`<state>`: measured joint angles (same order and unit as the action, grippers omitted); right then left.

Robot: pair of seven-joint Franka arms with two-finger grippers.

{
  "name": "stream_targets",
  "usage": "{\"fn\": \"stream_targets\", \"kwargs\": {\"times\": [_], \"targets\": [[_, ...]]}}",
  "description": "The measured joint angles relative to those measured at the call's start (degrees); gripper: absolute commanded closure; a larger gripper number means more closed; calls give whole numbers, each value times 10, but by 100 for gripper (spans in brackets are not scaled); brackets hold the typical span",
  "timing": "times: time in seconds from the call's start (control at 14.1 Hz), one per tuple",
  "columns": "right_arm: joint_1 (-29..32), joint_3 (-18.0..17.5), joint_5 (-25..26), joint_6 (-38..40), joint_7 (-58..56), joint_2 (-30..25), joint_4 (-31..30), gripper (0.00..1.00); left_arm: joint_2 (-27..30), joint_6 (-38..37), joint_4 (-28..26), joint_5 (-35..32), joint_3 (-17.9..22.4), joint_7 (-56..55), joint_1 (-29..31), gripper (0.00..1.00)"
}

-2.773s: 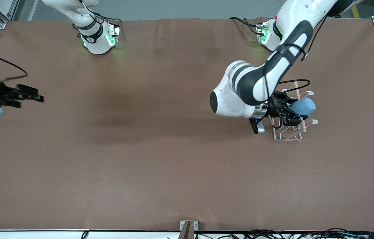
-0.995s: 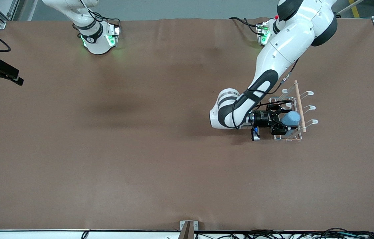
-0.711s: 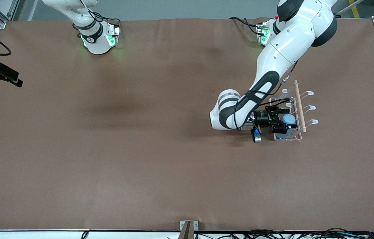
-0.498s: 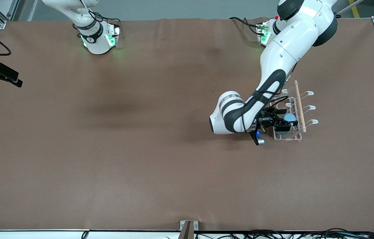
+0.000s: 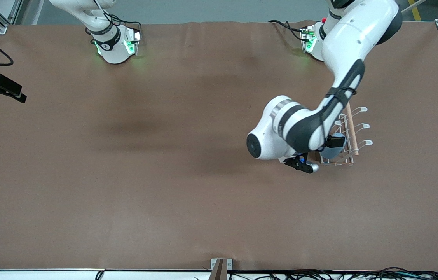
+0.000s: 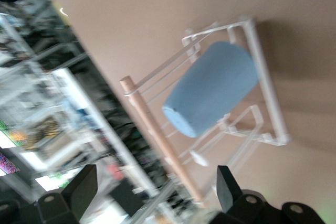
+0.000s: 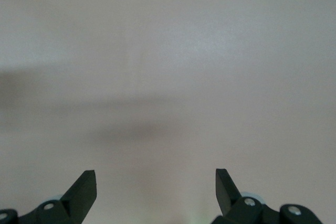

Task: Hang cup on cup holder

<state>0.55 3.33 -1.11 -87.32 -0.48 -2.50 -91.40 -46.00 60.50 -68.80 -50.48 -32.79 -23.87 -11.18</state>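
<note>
Since the cup [image 6: 210,87] rests on the cup holder's [image 6: 268,93] six-o'clock prong, the wide-open left gripper [image 6: 155,174] should rise straight clear. The right gripper [image 7: 156,177] waits wide at the table's nine o'clock

One cup [image 6: 211,88], one cup holder [image 5: 353,130] and two robot arms

I see cup [image 6: 211,87] on a rack [image 6: 265,98] prong | rack toward left arm's end of table [image 5: 125,194] | left gripper [image 6: 152,192] over rack
</note>
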Motion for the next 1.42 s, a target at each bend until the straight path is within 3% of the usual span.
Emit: {"fn": "stream_targets", "kwargs": {"times": [0.28,0.71,0.92,1.28,1.42], "targets": [[0,0,0,-1,0,0,0,0,96,81,10,142,-1,-62,58,0],[0,0,0,-4,0,0,0,0,259,110,13,175,-2,-4,134,0],[0,0,0,-7,0,1,0,0,295,114,11,212,-2,8,154,0],[0,-1,0,-7,0,1,0,0,304,147,10,243,1,9,161,0],[0,-1,0,-8,0,1,0,0,322,162,9,303,35,6,156,0]]}}
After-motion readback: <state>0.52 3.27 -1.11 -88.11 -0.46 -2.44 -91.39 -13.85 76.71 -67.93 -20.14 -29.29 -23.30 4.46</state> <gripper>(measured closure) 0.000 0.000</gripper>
